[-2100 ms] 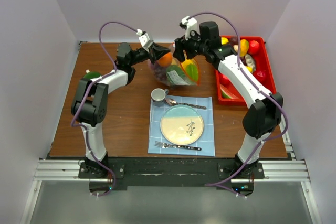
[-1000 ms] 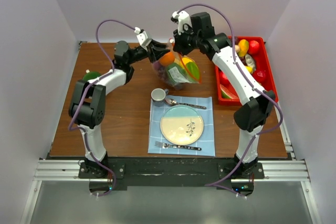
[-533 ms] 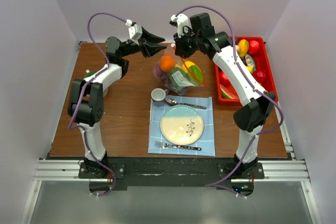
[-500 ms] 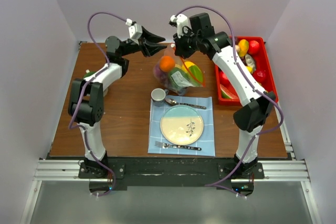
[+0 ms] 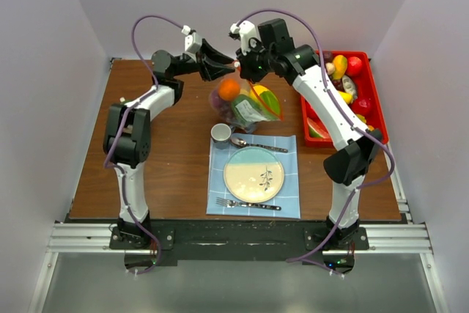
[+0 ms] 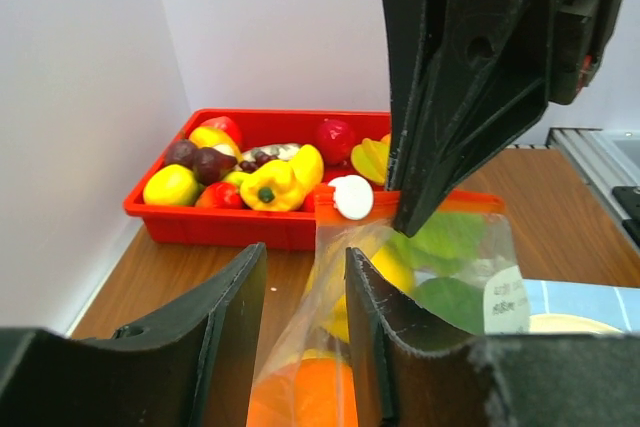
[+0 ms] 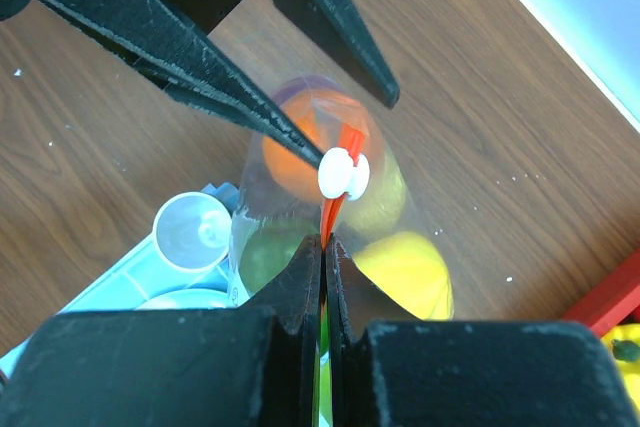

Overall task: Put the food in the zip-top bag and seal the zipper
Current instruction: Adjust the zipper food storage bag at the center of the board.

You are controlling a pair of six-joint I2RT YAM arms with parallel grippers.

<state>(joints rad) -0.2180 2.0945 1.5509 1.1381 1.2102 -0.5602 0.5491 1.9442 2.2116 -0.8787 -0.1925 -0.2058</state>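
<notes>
The zip-top bag [image 5: 249, 105] hangs over the table's far middle, holding food: an orange [image 5: 229, 89], a yellow piece [image 7: 405, 272] and green pieces [image 6: 450, 242]. My right gripper [image 7: 325, 243] is shut on the orange-red zipper [image 7: 331, 217], just below its white slider [image 7: 343, 173]. My left gripper [image 5: 231, 70] is open at the bag's top left corner. One of its fingertips [image 7: 312, 154] is right beside the slider, and the bag's clear edge lies in the gap between its fingers [image 6: 385, 337]. More food [image 6: 265, 182] lies in the red tray [image 5: 377, 100].
A small grey cup [image 5: 221, 133] and a spoon [image 5: 256, 144] sit in front of the bag on a blue mat [image 5: 289, 181], with a plate [image 5: 253, 174] and a fork [image 5: 245, 204]. A green object [image 5: 128, 103] lies at the left edge, by the left arm.
My left gripper has let go of the bag's left side, opened and risen a little. My right gripper has closed on the zipper.
</notes>
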